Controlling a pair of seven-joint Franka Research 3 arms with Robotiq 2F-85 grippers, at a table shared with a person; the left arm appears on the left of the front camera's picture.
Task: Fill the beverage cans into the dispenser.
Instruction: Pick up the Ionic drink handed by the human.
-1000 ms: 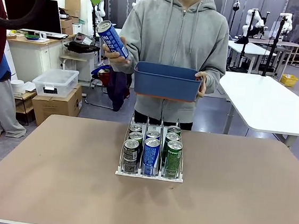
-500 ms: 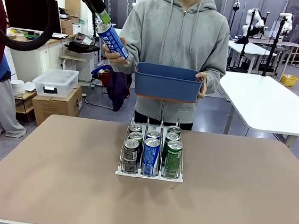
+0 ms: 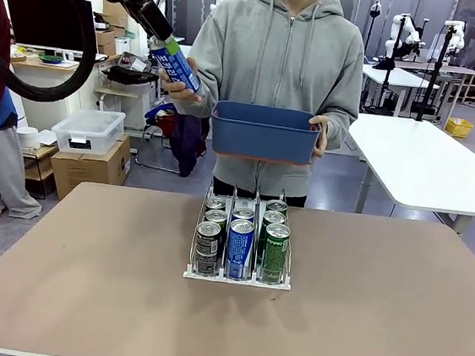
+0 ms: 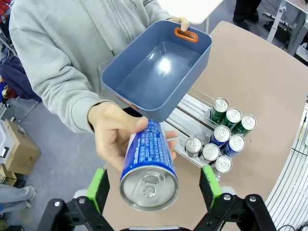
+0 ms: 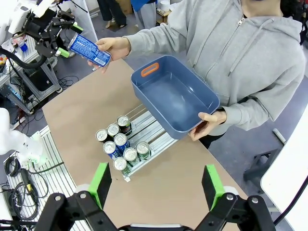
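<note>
A brown table [image 3: 82,281] carries the dispenser [image 3: 236,276] with eight cans; white tables and desks stand behind. The left gripper [image 4: 152,185], jaws wide, flanks the blue can [image 4: 148,166] in the person's hand [image 4: 113,137]; the right gripper [image 5: 156,185] hangs open above the table.

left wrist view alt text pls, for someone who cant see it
A person's hand holds out a blue can, silver top toward the camera, between the open left gripper's green pads, which flank it without visibly touching. The person's other hand holds an empty blue tub above a tan table, where a dispenser holds eight cans.
</note>
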